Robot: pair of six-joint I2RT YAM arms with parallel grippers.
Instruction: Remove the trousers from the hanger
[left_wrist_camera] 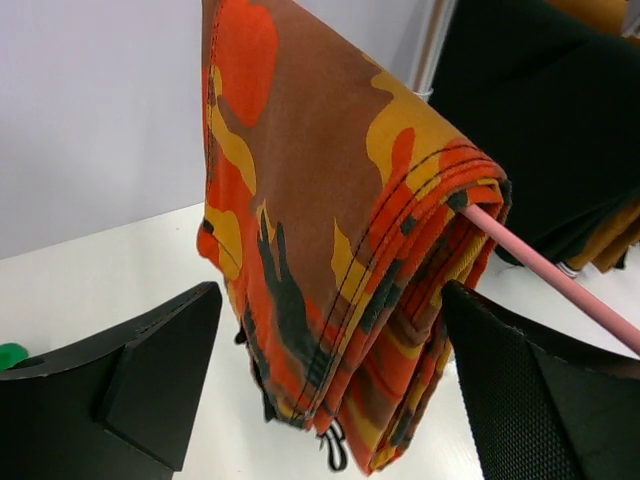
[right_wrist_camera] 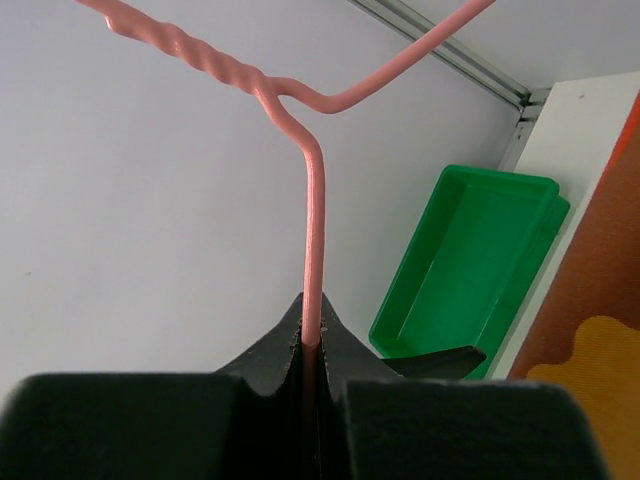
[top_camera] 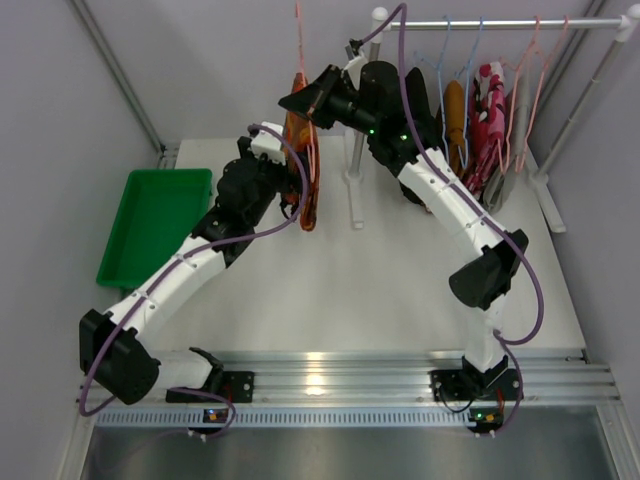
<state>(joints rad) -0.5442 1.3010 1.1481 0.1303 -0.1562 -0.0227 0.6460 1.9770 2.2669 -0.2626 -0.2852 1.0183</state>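
Observation:
The orange trousers with dark pattern [top_camera: 303,165] hang folded over the bar of a pink wire hanger [top_camera: 299,40], held in the air left of the rack. My right gripper [top_camera: 302,98] is shut on the hanger's wire [right_wrist_camera: 313,240] near its top. My left gripper [top_camera: 290,190] is open, its fingers [left_wrist_camera: 150,380] on either side of the trousers' lower fold [left_wrist_camera: 350,260], not touching. The pink bar [left_wrist_camera: 560,285] sticks out of the fold. Black [top_camera: 425,110], mustard-brown [top_camera: 454,120] and red-pink floral trousers [top_camera: 486,125] hang on the rack.
A green tray [top_camera: 155,225] lies at the table's left; it also shows in the right wrist view [right_wrist_camera: 470,255]. The clothes rack [top_camera: 500,22] with its white posts [top_camera: 354,185] stands at the back right. Walls close in behind and to the left.

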